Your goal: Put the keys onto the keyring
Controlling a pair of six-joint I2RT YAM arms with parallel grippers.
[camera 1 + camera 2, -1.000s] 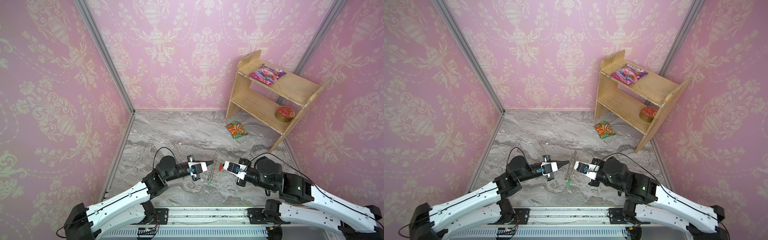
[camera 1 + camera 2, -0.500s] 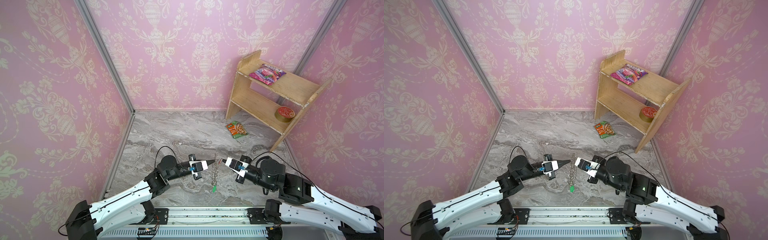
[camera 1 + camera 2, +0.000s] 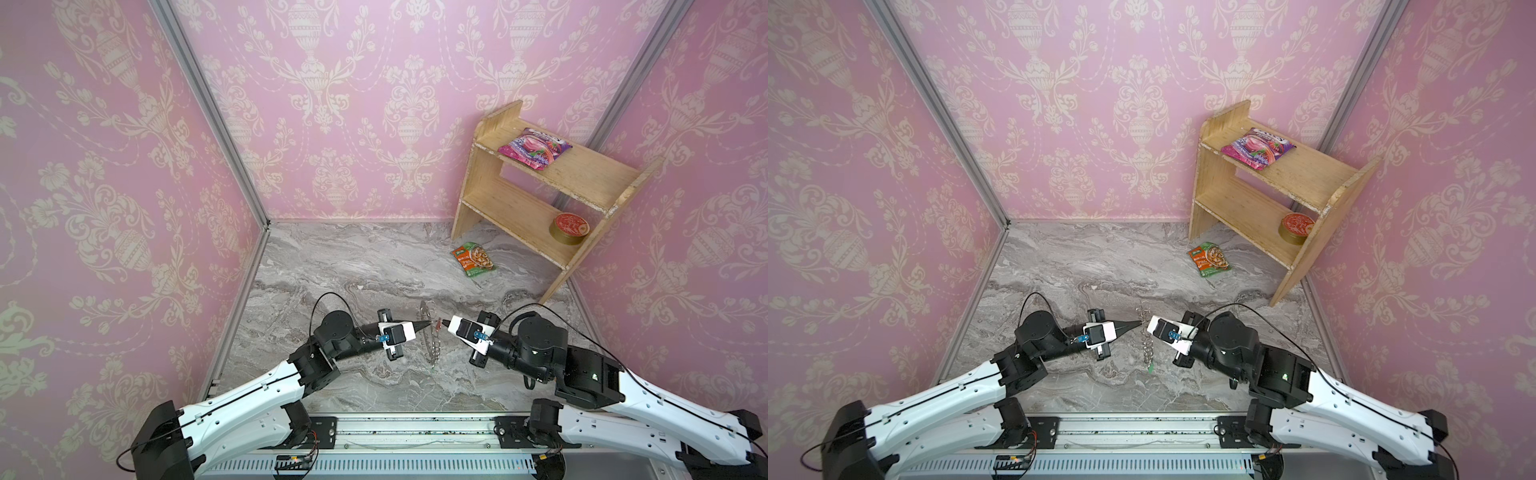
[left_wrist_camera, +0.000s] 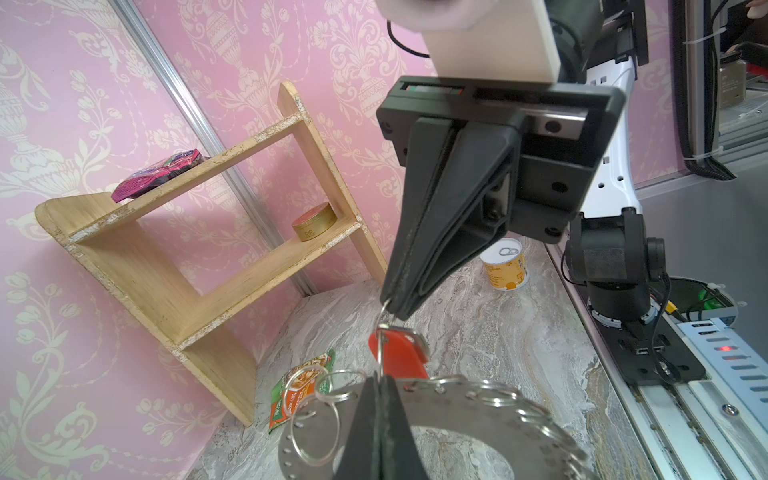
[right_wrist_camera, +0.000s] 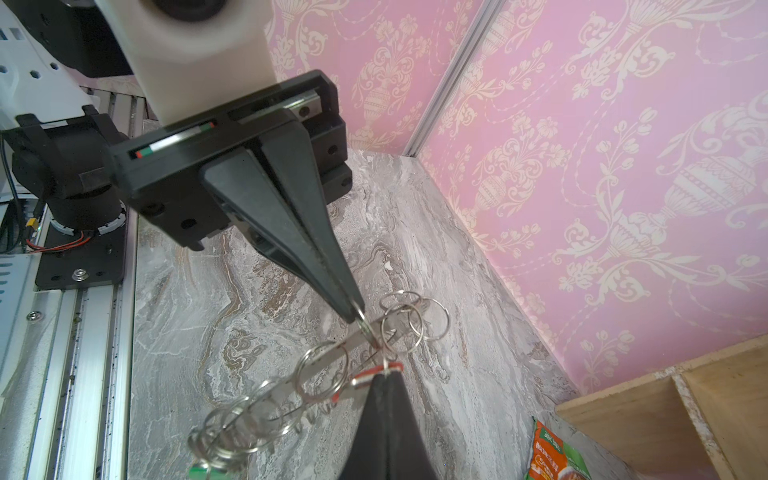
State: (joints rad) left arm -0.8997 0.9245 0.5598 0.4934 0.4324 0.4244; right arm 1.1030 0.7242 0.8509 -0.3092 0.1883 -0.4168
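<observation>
The keyring point(image 4: 457, 409), a flat grey metal ring with wire loops round its rim, hangs edge-on above the marble floor between both grippers in both top views point(image 3: 430, 343). My left gripper point(image 4: 379, 380) is shut on a wire loop at the keyring's upper rim. Facing it tip to tip, my right gripper point(image 5: 388, 372) is shut on the small ring of the red-tagged key point(image 4: 399, 353). That key's red tag point(image 5: 376, 372) lies against the keyring. A green key tag point(image 3: 1150, 368) dangles from the keyring's lowest loops.
A wooden shelf point(image 3: 548, 187) stands at the back right with a pink packet point(image 3: 534, 147) and a red tin point(image 3: 568, 226). An orange-green food packet point(image 3: 473, 259) lies on the floor before it. A yellow can point(image 4: 505, 268) stands near the right arm's base. Pink walls enclose three sides.
The keyring has swung from a tilt to a slight tilt the other way, its green tag drifting right. Both grippers stay shut, tips close together, almost in place.
</observation>
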